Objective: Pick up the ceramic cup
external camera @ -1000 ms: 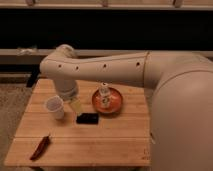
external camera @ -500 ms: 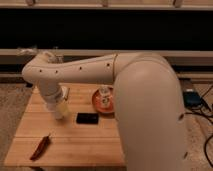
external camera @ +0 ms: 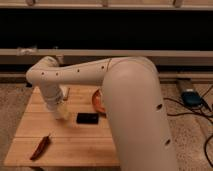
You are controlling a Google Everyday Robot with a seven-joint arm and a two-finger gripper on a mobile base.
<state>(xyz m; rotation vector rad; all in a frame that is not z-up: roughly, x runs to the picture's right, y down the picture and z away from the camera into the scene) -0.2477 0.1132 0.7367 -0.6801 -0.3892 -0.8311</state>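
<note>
We see the robot's white arm (external camera: 125, 100) as the biggest thing here. It rises from the lower right, covers the right part of the wooden table (external camera: 75, 150), and bends down over the table's left half.

The table is a pale plank top, standing on a speckled floor in front of a dark wall with a horizontal rail.

An orange plate (external camera: 97, 102) lies near the table's middle toward its far edge. Only its left rim shows past the arm.

The gripper (external camera: 60, 108) hangs at the arm's end, low over the left-centre of the table. We cannot tell how far it is open or whether it has hold of anything.

A flat black rectangular object (external camera: 87, 118) lies on the table's middle, just right of the gripper.

A red chili pepper (external camera: 40, 147) lies near the table's front left corner, well apart from the rest.

The ceramic cup (external camera: 63, 114) shows only as a pale shape on the left-centre of the table, right at the gripper's lower end and mostly hidden by it.
</note>
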